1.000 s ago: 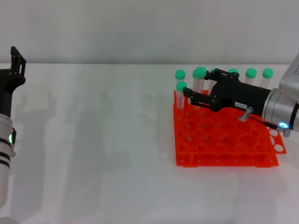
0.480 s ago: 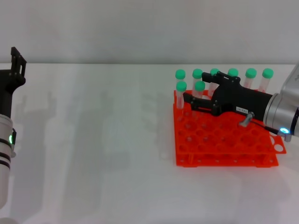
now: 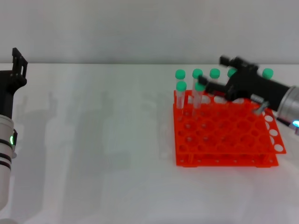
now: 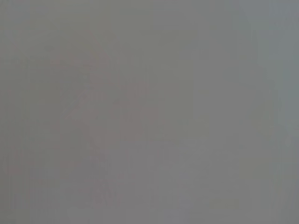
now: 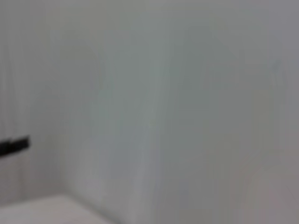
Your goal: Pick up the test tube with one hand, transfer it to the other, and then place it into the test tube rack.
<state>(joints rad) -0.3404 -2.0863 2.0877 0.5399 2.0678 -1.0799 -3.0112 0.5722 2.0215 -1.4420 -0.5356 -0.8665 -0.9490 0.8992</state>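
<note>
A green-capped test tube stands upright in the orange test tube rack on the white table; the right gripper hovers above with jaws spread and empty. The left gripper sits parked, jaws open.

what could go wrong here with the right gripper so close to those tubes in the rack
The right gripper sits open just beside the green-capped test tube standing in the test tube rack. A sideways drift could clip that tube or the neighbouring tube and tilt them. Its body also hangs over the back row of tubes, so dropping lower could knock those caps. The left gripper is parked far off and poses no risk.
</note>
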